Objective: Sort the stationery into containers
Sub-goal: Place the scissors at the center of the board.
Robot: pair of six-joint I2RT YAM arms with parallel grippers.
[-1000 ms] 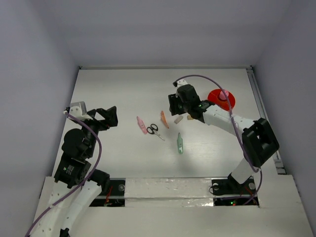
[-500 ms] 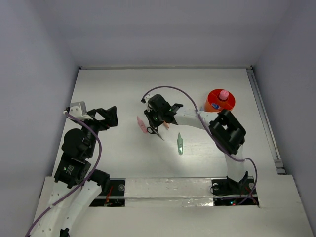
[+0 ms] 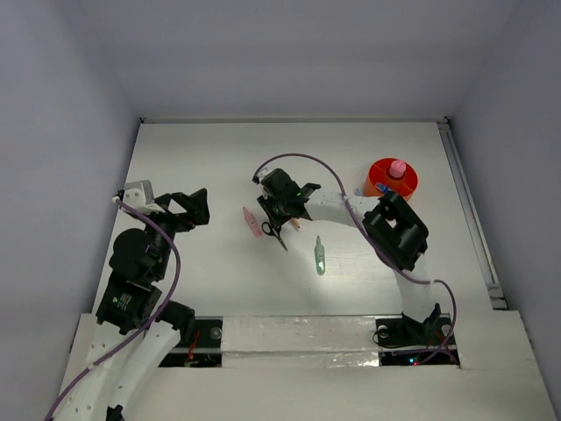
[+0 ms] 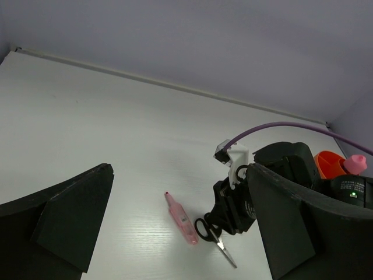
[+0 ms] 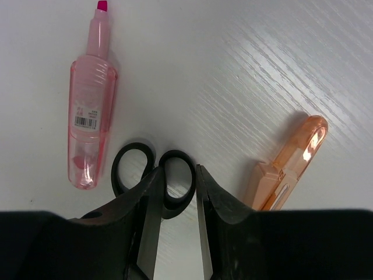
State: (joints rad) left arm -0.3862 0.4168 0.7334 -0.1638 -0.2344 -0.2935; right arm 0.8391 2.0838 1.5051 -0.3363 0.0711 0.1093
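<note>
The black-handled scissors [image 3: 273, 233] lie mid-table, also in the left wrist view [image 4: 217, 238]. My right gripper [image 3: 278, 217] is down on them, its fingers closed on either side of one handle loop [image 5: 178, 175] while the scissors [image 5: 131, 169] rest on the table. A pink pen [image 3: 252, 223] [image 5: 90, 125] lies just left of them, an orange pen [image 5: 285, 169] just right. A green pen [image 3: 320, 255] lies nearer. The red-orange bowl [image 3: 379, 168] holds a pink-capped bottle [image 3: 398, 167]. My left gripper [image 3: 188, 206] [image 4: 179, 169] is open and empty at the left. The tan erasers are hidden.
The right arm's links and purple cable [image 3: 307, 158] stretch from the scissors towards the bowl. The bowl [image 4: 327, 163] shows at the right edge of the left wrist view. A rail [image 3: 465, 202] runs along the table's right edge. White walls enclose the back and sides.
My right gripper swung from above mid-table, near the tan erasers, leftward to the scissors, then settled on the handle loop. The left arm has not moved.
</note>
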